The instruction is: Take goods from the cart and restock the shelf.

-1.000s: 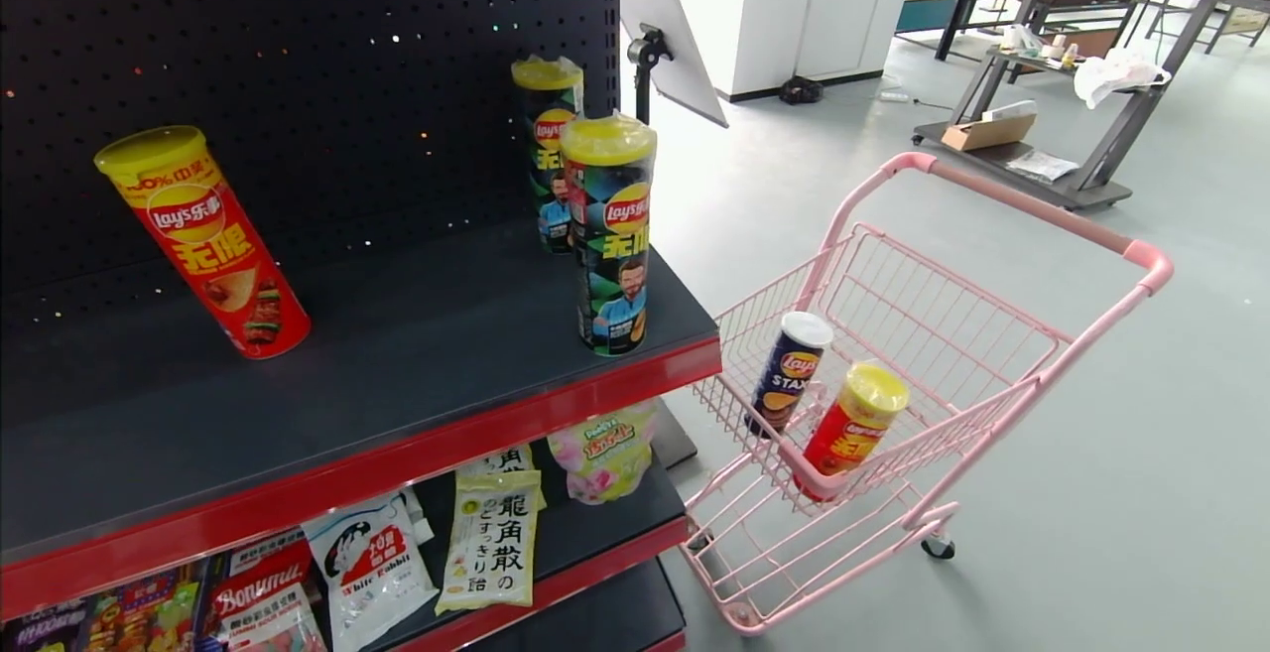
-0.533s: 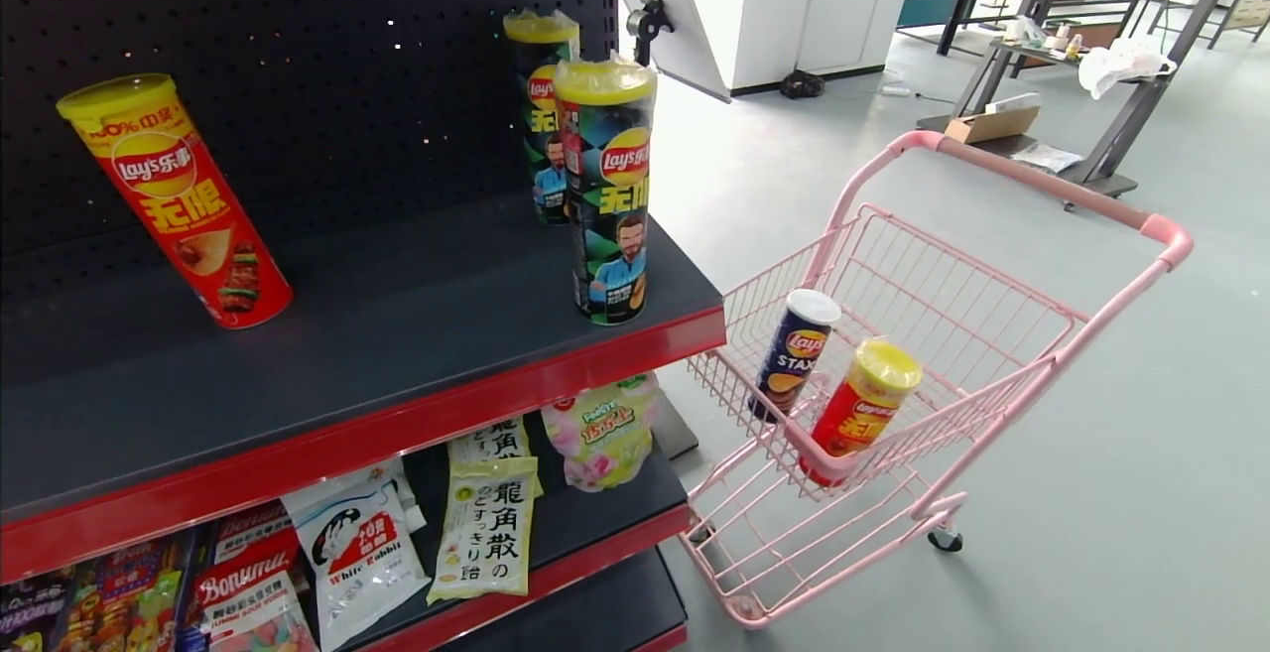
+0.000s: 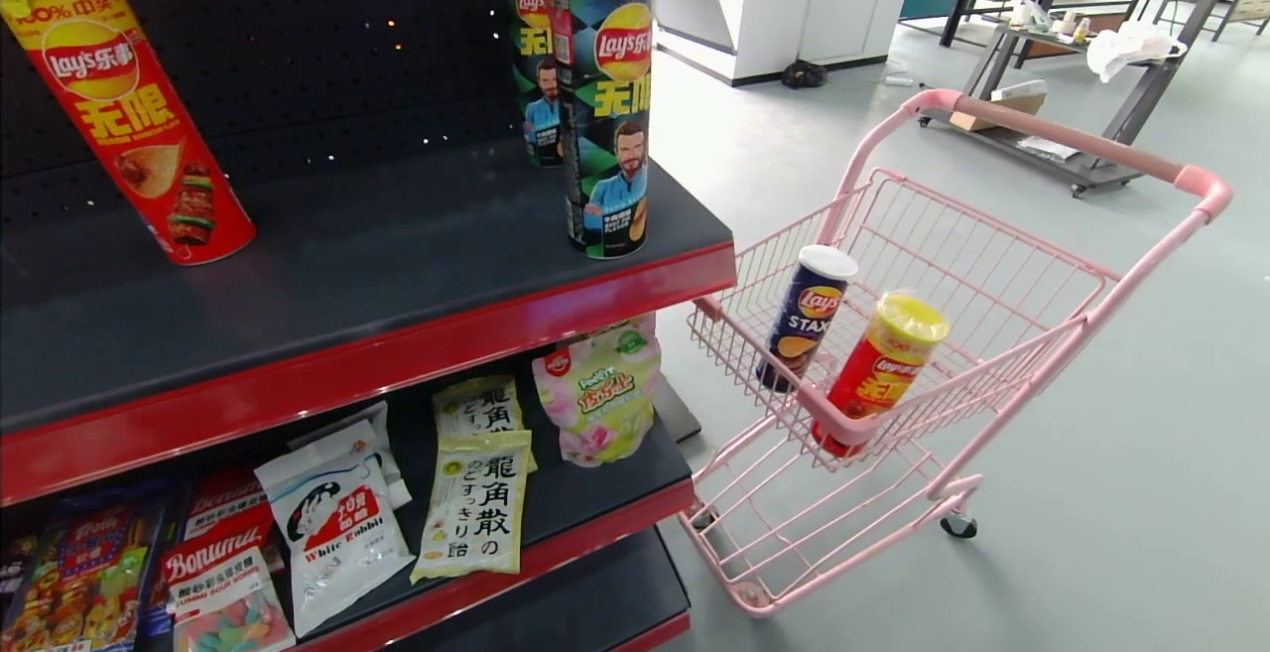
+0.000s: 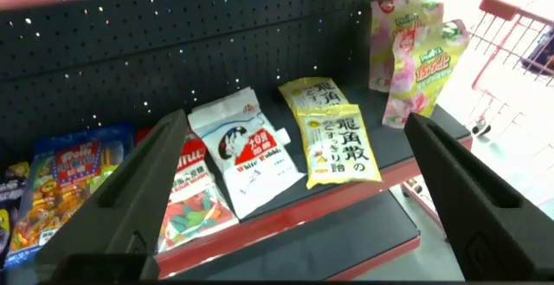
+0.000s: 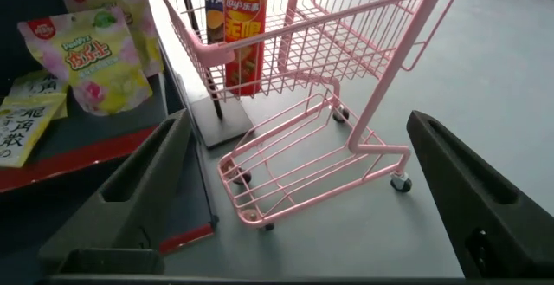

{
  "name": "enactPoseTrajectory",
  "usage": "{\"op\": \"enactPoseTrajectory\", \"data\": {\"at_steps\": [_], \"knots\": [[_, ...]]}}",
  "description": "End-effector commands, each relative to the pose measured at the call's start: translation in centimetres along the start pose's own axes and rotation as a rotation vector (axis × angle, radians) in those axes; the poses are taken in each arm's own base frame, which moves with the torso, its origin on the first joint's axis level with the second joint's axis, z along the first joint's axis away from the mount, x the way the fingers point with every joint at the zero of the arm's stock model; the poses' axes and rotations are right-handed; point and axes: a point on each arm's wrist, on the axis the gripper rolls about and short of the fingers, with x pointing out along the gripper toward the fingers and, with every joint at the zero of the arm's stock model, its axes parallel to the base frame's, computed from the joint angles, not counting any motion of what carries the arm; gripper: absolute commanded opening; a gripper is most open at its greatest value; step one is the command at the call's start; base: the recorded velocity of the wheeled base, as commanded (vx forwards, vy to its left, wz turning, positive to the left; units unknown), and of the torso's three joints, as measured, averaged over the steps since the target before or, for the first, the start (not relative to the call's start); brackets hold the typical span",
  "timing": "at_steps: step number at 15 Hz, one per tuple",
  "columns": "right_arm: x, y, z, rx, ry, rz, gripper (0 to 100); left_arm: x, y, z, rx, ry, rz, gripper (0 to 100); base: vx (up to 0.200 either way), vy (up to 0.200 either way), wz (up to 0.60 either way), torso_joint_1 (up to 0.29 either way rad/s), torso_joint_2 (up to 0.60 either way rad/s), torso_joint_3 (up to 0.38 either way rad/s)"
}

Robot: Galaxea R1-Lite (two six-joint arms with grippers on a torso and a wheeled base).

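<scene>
Checking the goods first: the red cardboard crisp tube with the yellow lid (image 3: 878, 369) is standing on end at the near rim of the pink wire shopping cart (image 3: 1052, 131). The dark blue tube with the white lid (image 3: 806, 315) is sitting just beside it. Both may be leaning slightly, but I can't be sure.

Your right gripper (image 5: 299, 120) is hanging with its jaws spread wide and holding nothing, low beside the cart. Your left gripper (image 4: 294, 120) is just as wide and empty, facing the snack bags (image 4: 333, 142) on the lower shelf.

I'm reading this as the pick step, with nothing lifted yet. My advice:
- Be using the right arm, as it's sitting nearer the cart.
- Be coming in from above, over the basket rim.
- Be matching the tube's axis and closing across the body, not the lid.
- Be lifting clear of the wire before swinging.

The target is the black top shelf with the red front edge (image 3: 397, 235), in the open span between the tall red tube (image 3: 129, 116) and the two green-and-black tubes (image 3: 600, 106).

Risks: the round tube could be slipping in the grip, and the blue one may be toppling once its neighbour leaves.
</scene>
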Motion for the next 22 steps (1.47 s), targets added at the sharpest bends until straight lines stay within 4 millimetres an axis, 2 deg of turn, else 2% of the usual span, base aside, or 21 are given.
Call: {"op": "enactPoseTrajectory", "data": {"at_steps": [1,4,7,12,13,14,15,16,18,19,20,21,22], "knots": [[0.0,0.0,0.0,0.001,0.000,0.001,100,0.0,0.0,0.0,0.000,0.001,0.000,100,0.000,0.000,0.00,-0.139,0.49,0.339],[0.0,0.0,0.0,-0.001,0.000,0.002,100,0.0,0.0,0.0,0.000,0.001,0.001,100,0.000,0.000,0.00,-0.046,0.17,0.121],[0.1,0.0,0.0,-0.005,0.020,0.008,100,0.0,0.0,0.0,0.000,0.001,0.001,100,0.200,0.000,0.00,-0.014,0.03,0.025],[0.2,0.0,0.1,-0.005,0.023,0.001,100,0.0,0.0,0.0,-0.001,0.001,0.000,100,0.000,0.000,0.00,0.000,0.00,0.000],[0.1,0.0,3.1,0.005,-0.006,0.011,100,0.0,0.0,0.0,-0.001,0.001,0.000,100,0.000,0.000,0.00,0.000,0.00,0.000],[2.1,0.0,9.0,0.083,0.040,-0.004,100,0.0,0.0,0.0,-0.001,0.001,0.000,100,0.000,0.000,0.00,0.000,0.00,0.000],[5.3,-0.1,14.9,0.251,0.044,-0.010,100,0.0,0.0,0.0,-0.001,0.001,0.001,100,0.000,0.000,0.00,0.000,0.00,0.000],[8.3,0.1,16.7,0.271,0.107,0.023,100,0.0,0.0,0.0,-0.001,0.001,0.001,100,0.000,0.000,0.00,0.000,0.00,0.000],[14.1,0.4,16.0,0.238,0.207,0.110,100,0.0,0.0,0.0,-0.001,0.001,0.000,100,0.000,0.000,0.00,0.000,0.00,0.000],[18.4,0.5,14.8,0.241,0.236,0.110,100,0.0,0.0,0.0,-0.001,0.001,0.000,100,0.000,0.000,0.00,0.000,0.00,0.000],[21.7,0.7,13.2,0.243,0.251,0.117,100,0.0,0.0,0.0,-0.001,0.001,0.000,100,0.000,0.000,0.00,0.000,0.00,0.000],[22.3,0.7,12.8,0.243,0.257,0.116,100,0.0,0.0,0.0,-0.001,0.001,0.000,100,0.000,0.000,0.00,0.000,0.00,0.000],[26.3,0.8,9.8,0.244,0.306,0.121,100,0.0,0.0,0.0,-0.001,0.001,0.001,100,0.000,0.000,0.00,0.000,0.00,0.000]]}}
